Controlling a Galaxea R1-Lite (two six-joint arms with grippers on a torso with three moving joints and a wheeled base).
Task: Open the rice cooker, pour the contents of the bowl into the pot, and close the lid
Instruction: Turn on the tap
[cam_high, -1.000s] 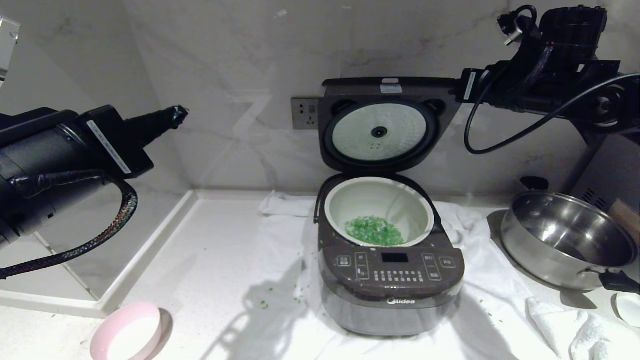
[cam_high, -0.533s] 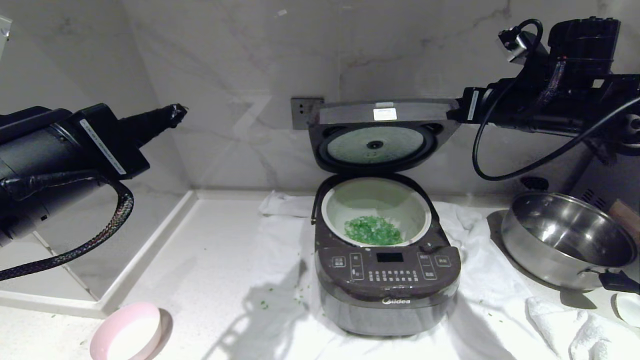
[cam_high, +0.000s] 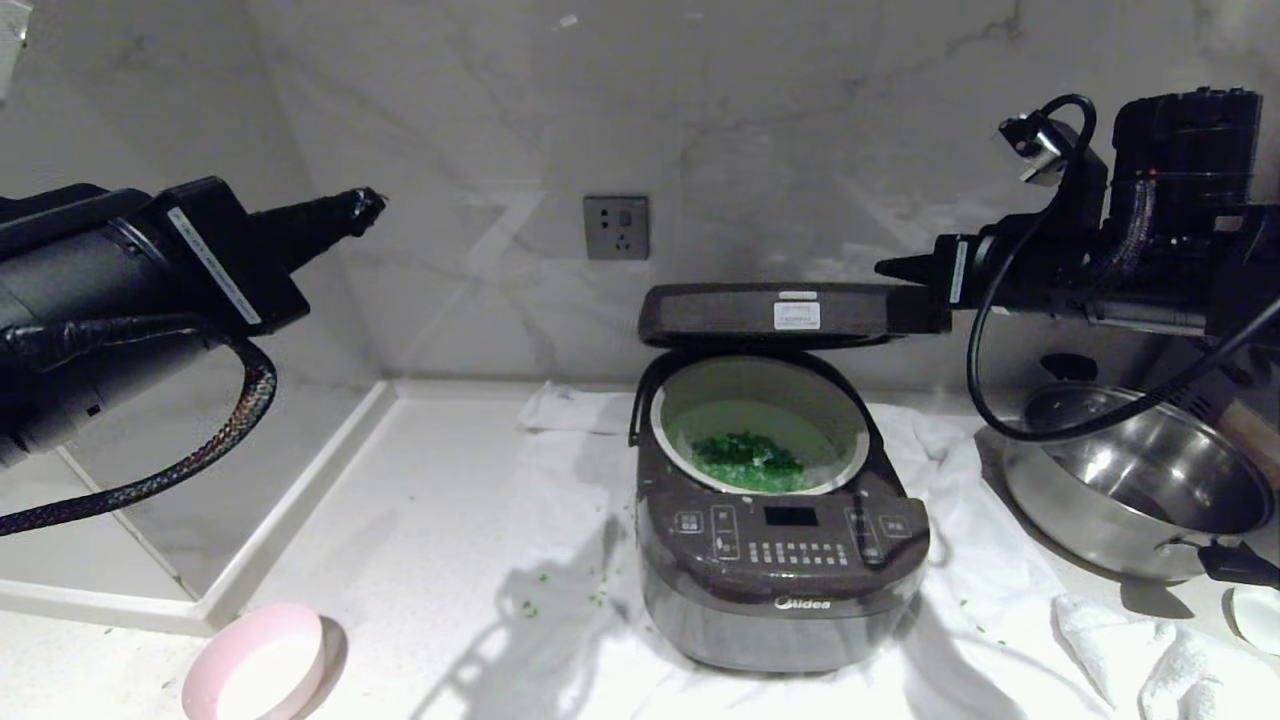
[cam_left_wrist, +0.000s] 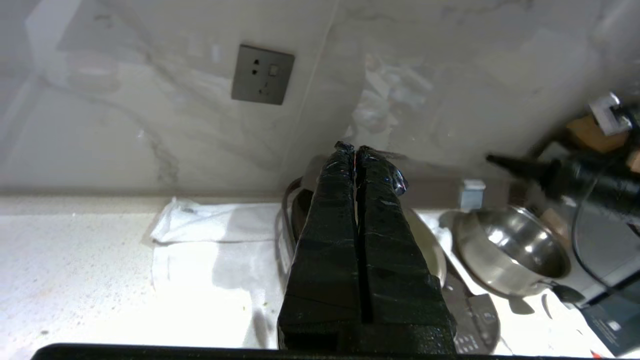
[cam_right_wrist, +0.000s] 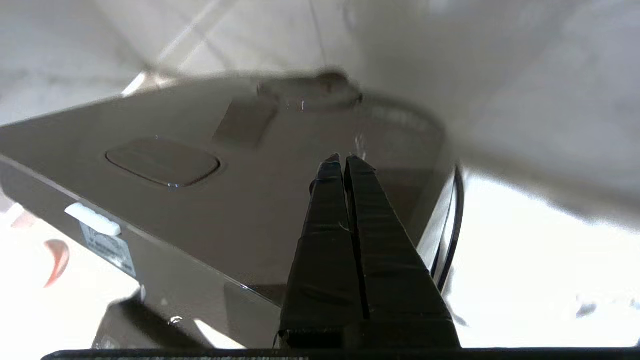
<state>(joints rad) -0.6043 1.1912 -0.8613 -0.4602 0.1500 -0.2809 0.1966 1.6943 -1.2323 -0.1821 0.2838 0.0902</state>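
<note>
The boxy dark brown-grey rice cooker (cam_high: 782, 560) sits on a white cloth (cam_high: 560, 560) on the pale counter, its button panel facing near. Its flat brown lid (cam_high: 770, 315) hangs almost level, long side running left to right, above the round off-white pot (cam_high: 830, 420) holding green bits (cam_high: 748, 458). The right gripper (cam_high: 885, 268), jaws closed and empty, rests at the lid's right end. The left gripper (cam_high: 368, 205), also closed, hovers far left. The small pink bowl (cam_high: 258, 675) sits near left. A shiny steel pan (cam_high: 1130, 490) is right.

Right gripper (cam_high: 885, 268) reaches level across, fingers (cam_right_wrist: 330, 172) pressed together; left gripper (cam_high: 368, 205) likewise, raised aside.
</note>
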